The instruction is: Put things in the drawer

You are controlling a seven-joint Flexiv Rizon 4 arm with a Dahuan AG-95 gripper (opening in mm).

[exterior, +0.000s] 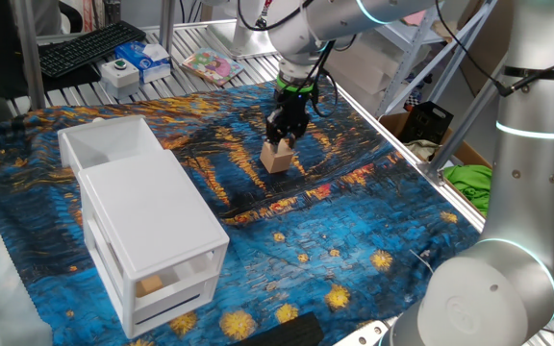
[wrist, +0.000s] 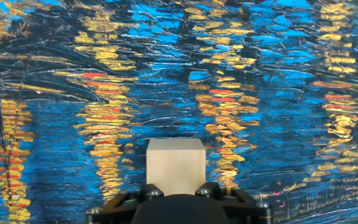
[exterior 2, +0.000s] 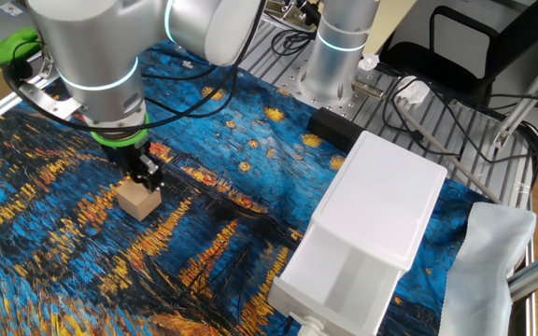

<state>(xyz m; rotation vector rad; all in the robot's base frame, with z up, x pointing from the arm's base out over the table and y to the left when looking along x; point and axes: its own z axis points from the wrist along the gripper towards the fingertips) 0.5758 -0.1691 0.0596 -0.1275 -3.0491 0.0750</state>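
Observation:
A light-tan wooden cube (exterior: 276, 158) (exterior 2: 138, 200) rests on the blue painted cloth, free of the fingers. My gripper (exterior: 285, 137) (exterior 2: 147, 177) hangs just above it, touching or nearly touching its top, with the jaws partly spread. In the hand view the cube (wrist: 175, 160) sits centred right in front of the gripper body; the fingertips themselves are out of that view. The white cabinet (exterior: 152, 216) (exterior 2: 381, 201) stands to the side, its top drawer (exterior: 112, 142) (exterior 2: 339, 278) pulled out and showing nothing inside. Another tan block (exterior: 149, 284) shows behind a lower see-through front.
A keyboard (exterior: 85, 48), a blue-and-white box (exterior: 142, 60) and a colourful booklet (exterior: 210, 65) lie at the table's far edge. A second arm's grey body (exterior: 532, 144) fills the right side. A black box (exterior 2: 334, 126) lies by the arm's base (exterior 2: 339, 51).

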